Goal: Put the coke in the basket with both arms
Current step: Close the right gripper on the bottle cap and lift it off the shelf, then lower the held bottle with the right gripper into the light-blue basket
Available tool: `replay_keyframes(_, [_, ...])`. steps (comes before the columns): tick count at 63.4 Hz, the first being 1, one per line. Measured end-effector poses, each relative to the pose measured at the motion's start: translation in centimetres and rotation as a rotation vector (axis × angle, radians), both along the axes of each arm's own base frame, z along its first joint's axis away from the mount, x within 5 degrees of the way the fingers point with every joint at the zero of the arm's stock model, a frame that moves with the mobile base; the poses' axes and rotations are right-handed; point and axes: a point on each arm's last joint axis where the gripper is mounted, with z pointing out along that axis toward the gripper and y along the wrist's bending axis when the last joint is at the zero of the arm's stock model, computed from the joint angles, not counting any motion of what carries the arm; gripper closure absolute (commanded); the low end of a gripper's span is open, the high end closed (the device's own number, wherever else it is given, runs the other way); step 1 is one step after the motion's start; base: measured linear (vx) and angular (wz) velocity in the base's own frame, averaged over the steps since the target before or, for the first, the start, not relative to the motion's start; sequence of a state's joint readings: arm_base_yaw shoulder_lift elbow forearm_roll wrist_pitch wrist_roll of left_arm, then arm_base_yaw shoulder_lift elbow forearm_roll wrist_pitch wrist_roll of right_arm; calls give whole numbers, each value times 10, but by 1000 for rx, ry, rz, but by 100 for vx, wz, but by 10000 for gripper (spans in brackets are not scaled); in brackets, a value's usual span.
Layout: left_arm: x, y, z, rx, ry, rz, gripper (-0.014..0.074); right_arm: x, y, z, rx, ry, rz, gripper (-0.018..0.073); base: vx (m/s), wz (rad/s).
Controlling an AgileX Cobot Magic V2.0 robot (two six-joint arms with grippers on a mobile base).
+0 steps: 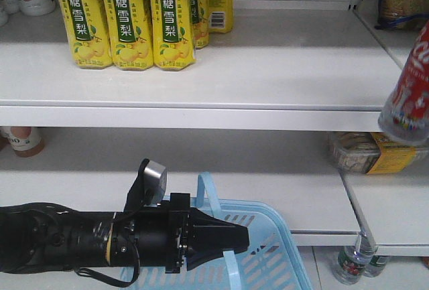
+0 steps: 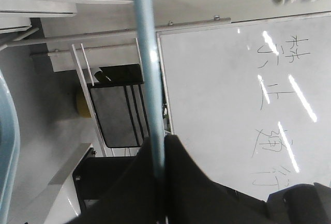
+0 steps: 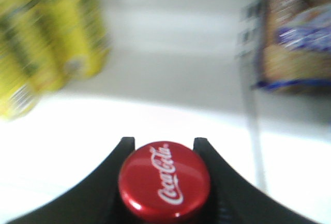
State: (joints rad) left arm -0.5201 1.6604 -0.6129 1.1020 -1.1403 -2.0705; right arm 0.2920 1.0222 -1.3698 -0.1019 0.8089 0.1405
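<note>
Each tall yellow drink bottle (image 1: pixel 123 19) carries the white characters 冰糖雪梨 down a green band. White script on the red round cap (image 3: pixel 164 180) reads "Coca-Cola". The small plastic coke bottle (image 1: pixel 410 89) shows white lettering on red, too cropped to read. The whiteboard (image 2: pixel 243 115) bears dark handwriting (sideways, illegible).

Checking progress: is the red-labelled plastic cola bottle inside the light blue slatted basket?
Out. The cola bottle hangs tilted above and right of the basket, in the right gripper.
</note>
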Motion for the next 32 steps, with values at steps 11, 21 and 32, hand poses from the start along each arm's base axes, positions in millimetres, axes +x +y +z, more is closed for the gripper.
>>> replay_keyframes(11, [0,0,0,0,0,0,603,-25,24,-12,6,179,349,564,0,0])
replay_keyframes(21, [0,0,0,0,0,0,603,-25,34,-37,32,278,453,564,0,0])
replay_keyframes(32, [0,0,0,0,0,0,603,-14,39,-105,-2,426,478,564,0,0])
